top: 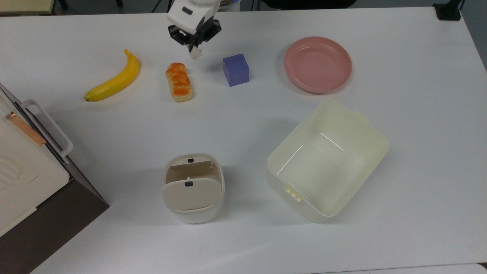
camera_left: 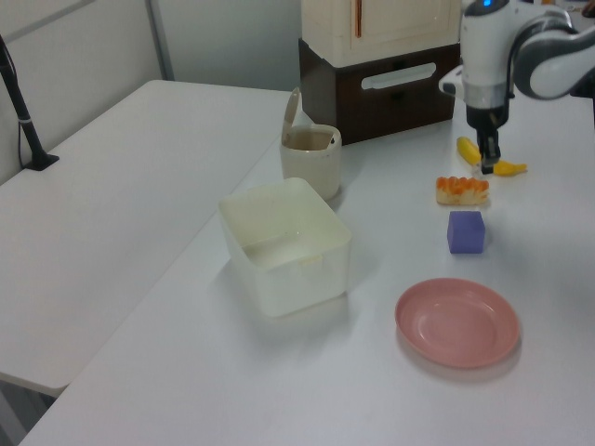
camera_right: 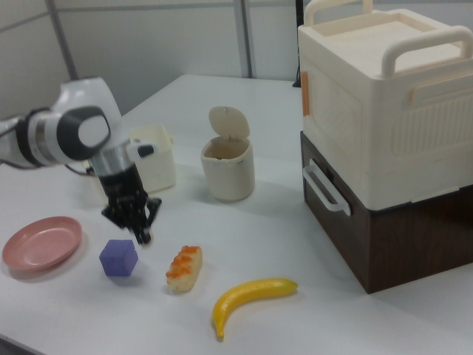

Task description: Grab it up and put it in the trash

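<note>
Bin with its flap tilted near the white counter's front edge, open surface behind it, then bread loaf and, farthest, gripper pinching the white wad above the counter.

You had a white bench carrying banana, bread loaf, purple cube, pink plate, tub, bin.
</note>
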Action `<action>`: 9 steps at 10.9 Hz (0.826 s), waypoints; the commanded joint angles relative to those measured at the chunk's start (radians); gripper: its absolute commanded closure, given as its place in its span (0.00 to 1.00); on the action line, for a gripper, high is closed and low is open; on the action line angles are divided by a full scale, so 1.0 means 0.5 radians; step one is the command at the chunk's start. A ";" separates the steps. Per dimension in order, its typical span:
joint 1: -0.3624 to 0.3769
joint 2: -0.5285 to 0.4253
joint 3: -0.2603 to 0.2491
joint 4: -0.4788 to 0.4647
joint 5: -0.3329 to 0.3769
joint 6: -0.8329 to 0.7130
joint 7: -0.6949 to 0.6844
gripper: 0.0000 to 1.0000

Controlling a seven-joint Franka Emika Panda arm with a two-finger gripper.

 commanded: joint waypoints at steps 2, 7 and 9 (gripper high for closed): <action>0.021 0.115 -0.031 0.467 0.329 -0.064 -0.064 0.93; -0.055 0.617 -0.043 1.111 0.572 0.325 0.710 0.93; -0.135 0.985 -0.037 1.474 0.610 0.344 1.035 0.92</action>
